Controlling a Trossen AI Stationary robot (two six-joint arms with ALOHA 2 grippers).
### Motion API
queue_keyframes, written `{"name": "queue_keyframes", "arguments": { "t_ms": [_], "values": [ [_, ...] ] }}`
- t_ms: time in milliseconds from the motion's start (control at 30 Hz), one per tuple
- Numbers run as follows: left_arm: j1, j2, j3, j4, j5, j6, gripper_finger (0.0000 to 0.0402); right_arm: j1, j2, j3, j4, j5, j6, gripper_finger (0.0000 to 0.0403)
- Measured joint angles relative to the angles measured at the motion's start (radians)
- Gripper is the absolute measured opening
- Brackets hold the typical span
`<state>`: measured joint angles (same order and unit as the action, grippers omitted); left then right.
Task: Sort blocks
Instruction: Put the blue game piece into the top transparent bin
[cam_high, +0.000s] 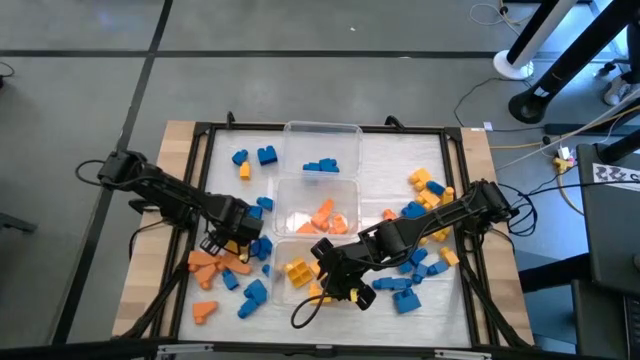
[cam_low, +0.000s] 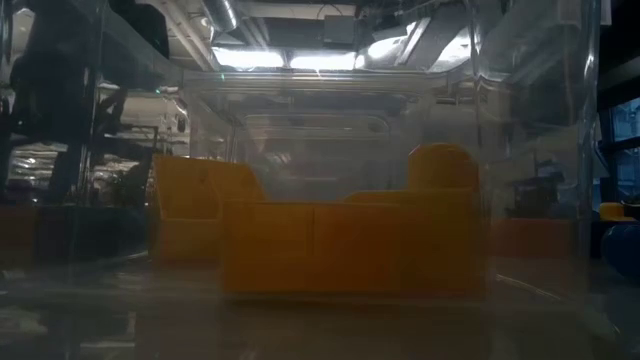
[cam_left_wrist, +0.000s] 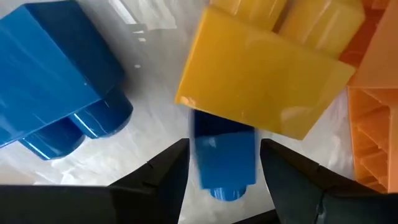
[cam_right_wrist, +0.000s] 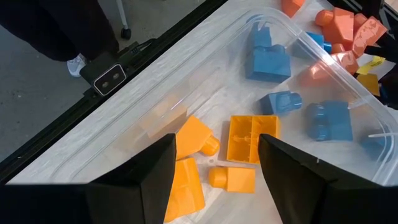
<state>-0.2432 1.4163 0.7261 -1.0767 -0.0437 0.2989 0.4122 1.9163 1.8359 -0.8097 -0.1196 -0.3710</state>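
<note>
**Left Claw Straddles a Blue Block as Sorting Runs On**

Left gripper (cam_high: 232, 243), low in the left-centre of the overhead frame, hangs over loose pieces with its jaws spread. In its wrist camera a small blue block (cam_left_wrist: 224, 158) lies between the two dark fingers (cam_left_wrist: 163, 180), with gaps on both sides, so I call it straddled, not yet gripped. A yellow block (cam_left_wrist: 264, 78) lies partly over that blue piece, and a larger blue block (cam_left_wrist: 59, 74) sits off to the upper left.

My right gripper (cam_high: 337, 283) hovers at the lower centre, beside the nearest of three clear tubs (cam_high: 322, 128). Its jaws stand wide and hold nothing; its camera looks down on yellow pieces (cam_right_wrist: 252, 138) inside the nearest tub (cam_right_wrist: 155, 115).

Overhead, the sort is partly done: blue pieces (cam_high: 321, 166) in the far tub, orange (cam_high: 322, 216) in the middle, yellow (cam_high: 298, 270) in the near one. Many blocks remain scattered on the mat (cam_high: 395, 150) to left and right.

I judge the step in hand is the pick of that blue block. Next I need to close squarely without catching the yellow piece, lift clear, and carry to the far tub.
</note>
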Motion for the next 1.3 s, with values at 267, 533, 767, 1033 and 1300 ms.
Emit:
{"name": "queue_keyframes", "arguments": {
  "t_ms": [267,533,767,1033,1300],
  "values": [
    [0.0,0.046,0.0,-0.003,0.017,0.005,0.0186,0.0,0.0,0.0,0.0,0.0,0.0,0.023],
    [0.0,0.056,0.0,-0.007,0.017,0.007,0.0133,0.0,0.0,0.0,0.0,0.0,0.005,0.023],
    [0.0,0.055,0.018,-0.051,0.011,-0.025,0.0121,0.0,0.0,0.041,-0.055,-0.002,0.009,0.023],
    [0.0,-0.038,0.09,-0.18,-0.022,-0.144,0.0121,0.0,-0.006,0.263,-0.461,0.197,0.007,0.023],
    [0.0,-0.242,0.198,-0.336,-0.024,-0.377,0.0121,0.0,-0.008,0.436,-0.768,0.435,0.006,0.023]
  ]
}}
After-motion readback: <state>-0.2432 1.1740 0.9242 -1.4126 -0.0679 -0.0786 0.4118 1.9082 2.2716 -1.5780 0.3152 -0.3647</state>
